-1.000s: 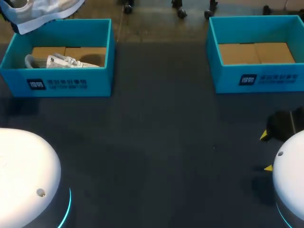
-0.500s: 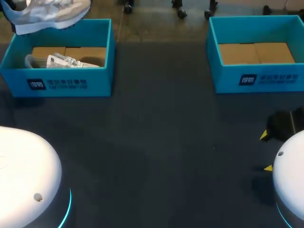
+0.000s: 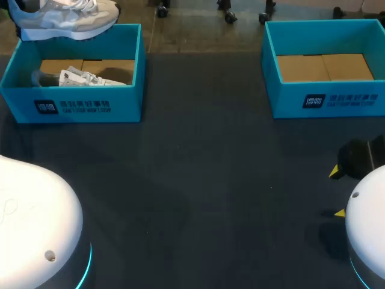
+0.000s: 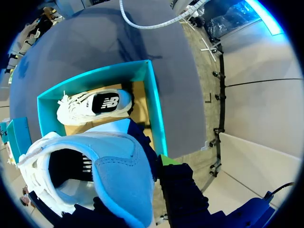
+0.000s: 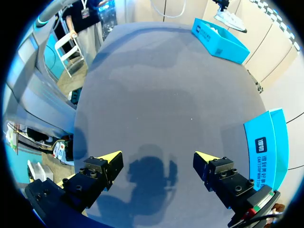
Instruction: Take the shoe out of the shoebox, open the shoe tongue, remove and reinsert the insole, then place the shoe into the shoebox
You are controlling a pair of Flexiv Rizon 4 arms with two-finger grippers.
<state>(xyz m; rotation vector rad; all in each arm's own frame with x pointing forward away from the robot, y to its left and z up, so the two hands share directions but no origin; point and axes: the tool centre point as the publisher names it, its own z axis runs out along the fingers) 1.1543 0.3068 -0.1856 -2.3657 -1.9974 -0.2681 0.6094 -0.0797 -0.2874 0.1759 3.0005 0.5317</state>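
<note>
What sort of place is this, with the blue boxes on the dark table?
Probably a robot test bench, not a shop: a dark table bears a blue left shoebox and right shoebox, a grey shoe hangs above the left one, and the right gripper hovers open over the table.

Left arm carries the left gripper high at the far left, clamped on the heel of a shoe with one finger outside it, while right arm holds the right gripper low at the near right, pointing down, fingers spread wide.
</note>
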